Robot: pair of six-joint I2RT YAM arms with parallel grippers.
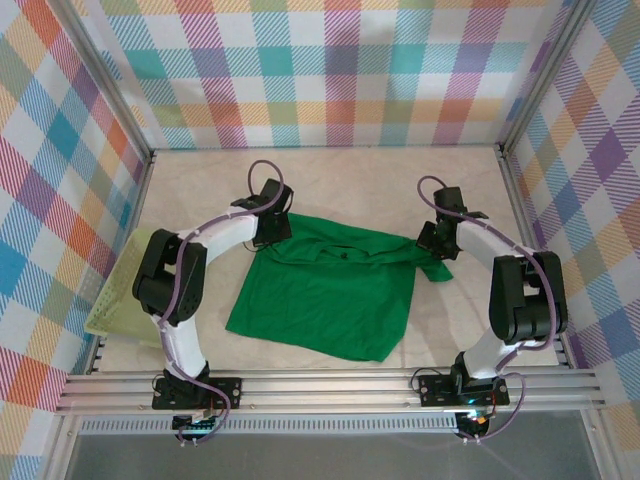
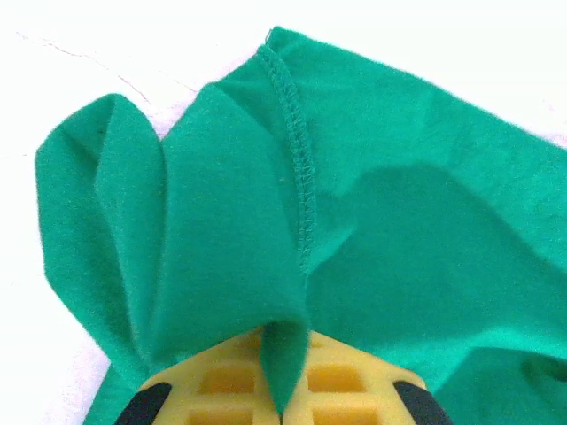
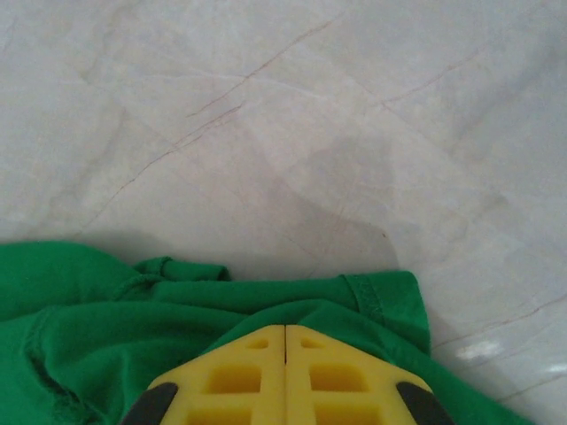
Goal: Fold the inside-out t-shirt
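Note:
The inside-out t-shirt (image 1: 320, 300), bright green, lies partly spread on the pale table, its top edge bunched between the two arms. My left gripper (image 1: 272, 226) is at the shirt's upper left corner. In the left wrist view its yellow jaws (image 2: 283, 376) are shut on a fold of green cloth (image 2: 221, 221) beside a stitched seam (image 2: 301, 159). My right gripper (image 1: 437, 240) is at the shirt's upper right sleeve. Its yellow jaws (image 3: 285, 335) are pressed together, with the cloth (image 3: 106, 310) lying in loose folds around them.
A pale yellow-green mesh basket (image 1: 115, 300) sits at the table's left edge beside the left arm. Checked walls enclose the table on three sides. Bare marble-look tabletop (image 1: 340, 175) stretches behind the shirt.

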